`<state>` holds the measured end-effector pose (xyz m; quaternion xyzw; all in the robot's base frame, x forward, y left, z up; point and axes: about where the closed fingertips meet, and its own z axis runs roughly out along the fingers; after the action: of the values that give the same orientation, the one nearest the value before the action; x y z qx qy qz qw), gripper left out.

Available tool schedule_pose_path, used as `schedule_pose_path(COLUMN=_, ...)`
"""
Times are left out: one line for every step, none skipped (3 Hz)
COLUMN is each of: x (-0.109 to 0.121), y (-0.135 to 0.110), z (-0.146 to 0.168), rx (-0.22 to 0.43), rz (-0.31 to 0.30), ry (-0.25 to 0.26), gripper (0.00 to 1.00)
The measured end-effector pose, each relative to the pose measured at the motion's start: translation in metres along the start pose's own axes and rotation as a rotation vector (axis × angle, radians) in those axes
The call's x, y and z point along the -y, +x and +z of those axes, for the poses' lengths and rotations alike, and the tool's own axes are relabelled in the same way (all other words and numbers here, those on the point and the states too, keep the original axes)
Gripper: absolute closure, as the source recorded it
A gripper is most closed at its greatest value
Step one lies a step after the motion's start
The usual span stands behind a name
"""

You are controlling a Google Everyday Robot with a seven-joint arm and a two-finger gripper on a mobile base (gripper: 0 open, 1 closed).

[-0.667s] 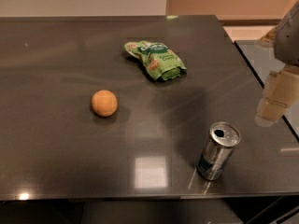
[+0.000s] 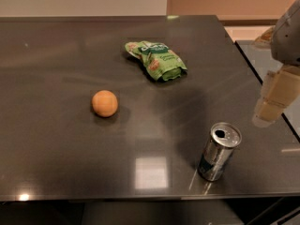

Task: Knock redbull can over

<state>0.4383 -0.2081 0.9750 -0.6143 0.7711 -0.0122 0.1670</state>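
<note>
Silver redbull can [image 2: 219,151] stands upright near the counter's [image 2: 56,139] front right edge. My end effector [image 2: 269,108] hangs up and to its right, apart, spread wide open. I'd sweep left, striking near the can's rim.

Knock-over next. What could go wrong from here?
1. The redbull can stands upright close to the front edge of the table; a push that way may send it off.
2. Its tab hole looks open, so any leftover liquid could spill.
3. The tool hangs to the can's right, apart from it; a high pass may only graze the rim.
</note>
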Motion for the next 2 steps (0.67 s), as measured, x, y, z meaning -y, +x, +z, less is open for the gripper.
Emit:
schedule_pose_path(x=-0.012, y=-0.019, z=0.012, rx=0.094, rz=-0.073, ry=-0.068, gripper=0.00)
schedule_pose_path(x=-0.028, y=-0.033, z=0.024, rx=0.170, rz=-0.147, ry=-0.135, gripper=0.00)
